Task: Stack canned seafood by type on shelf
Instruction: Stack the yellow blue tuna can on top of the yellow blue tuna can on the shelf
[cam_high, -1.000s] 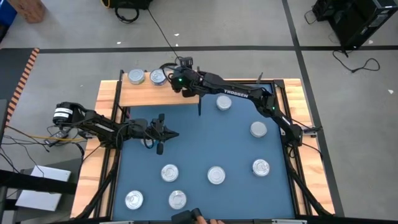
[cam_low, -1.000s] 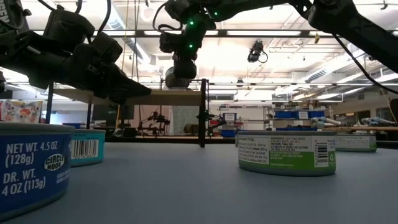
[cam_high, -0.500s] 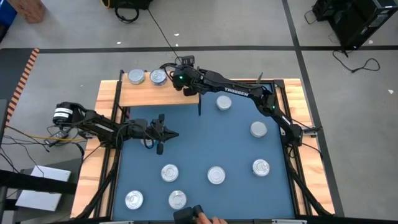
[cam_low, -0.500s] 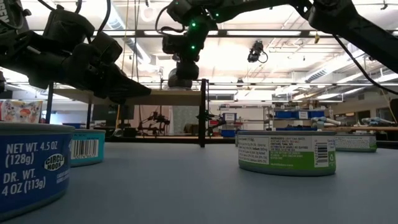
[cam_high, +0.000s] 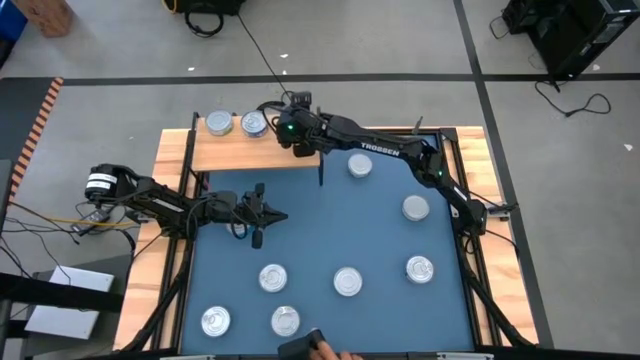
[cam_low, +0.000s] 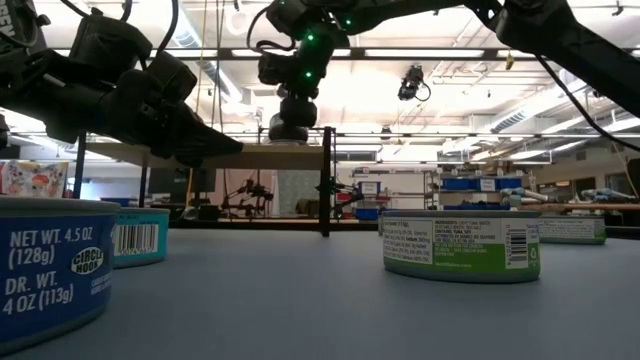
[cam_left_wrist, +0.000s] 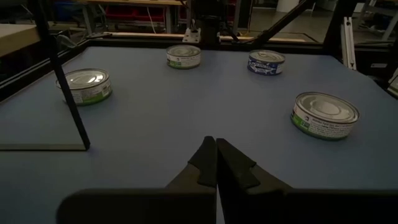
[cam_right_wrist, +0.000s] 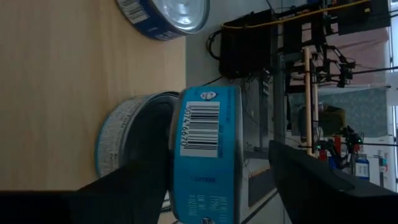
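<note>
A light-blue barcoded tin (cam_right_wrist: 207, 199) sits stacked on a second tin (cam_right_wrist: 127, 140) on the wooden shelf (cam_right_wrist: 56, 93), between the right tool's (cam_right_wrist: 217, 180) spread fingers; another blue tin (cam_right_wrist: 165, 17) stands nearby.

The right arm stretches far across the desk, its right gripper (cam_high: 295, 119) held high with fingers (cam_right_wrist: 311, 174) spread wide. The left gripper (cam_high: 272, 216) hovers low, fingers (cam_left_wrist: 205, 163) pressed together.
</note>
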